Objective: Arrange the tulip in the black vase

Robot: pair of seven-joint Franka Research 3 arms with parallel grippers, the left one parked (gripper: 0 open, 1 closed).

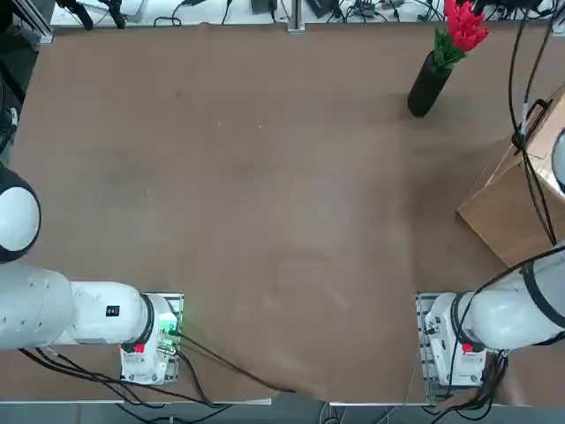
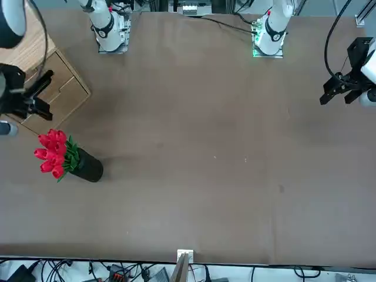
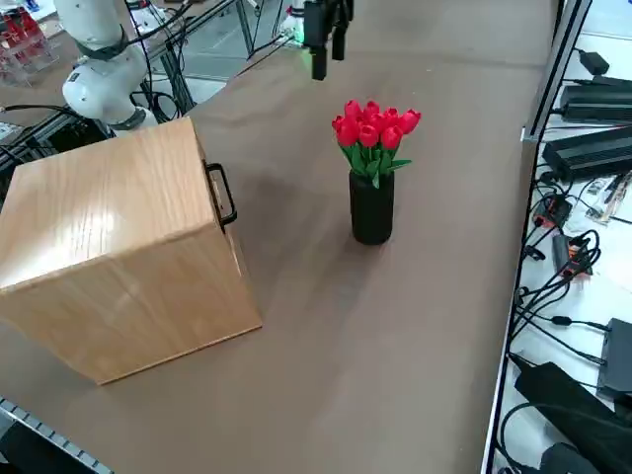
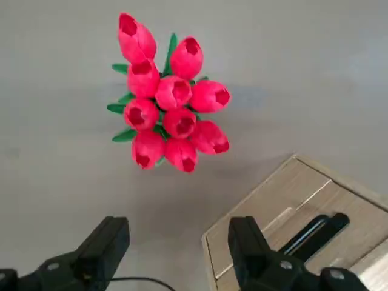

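Tulip [image 3: 375, 126] stands upright in the black vase [image 3: 372, 207] at the table's one o'clock; job looks finished. Right gripper [image 4: 176, 245] hangs above, wide open, holding nothing.

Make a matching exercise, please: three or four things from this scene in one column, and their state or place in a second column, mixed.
Things:
1. tulip
2. vase
3. wooden box
4. right gripper

States:
A. jaws open, empty, raised above the table
B. black handle showing
C. stands upright on the table
D. red blooms stick out of the vase mouth

Pairs: 1-D, 2-C, 3-B, 4-A
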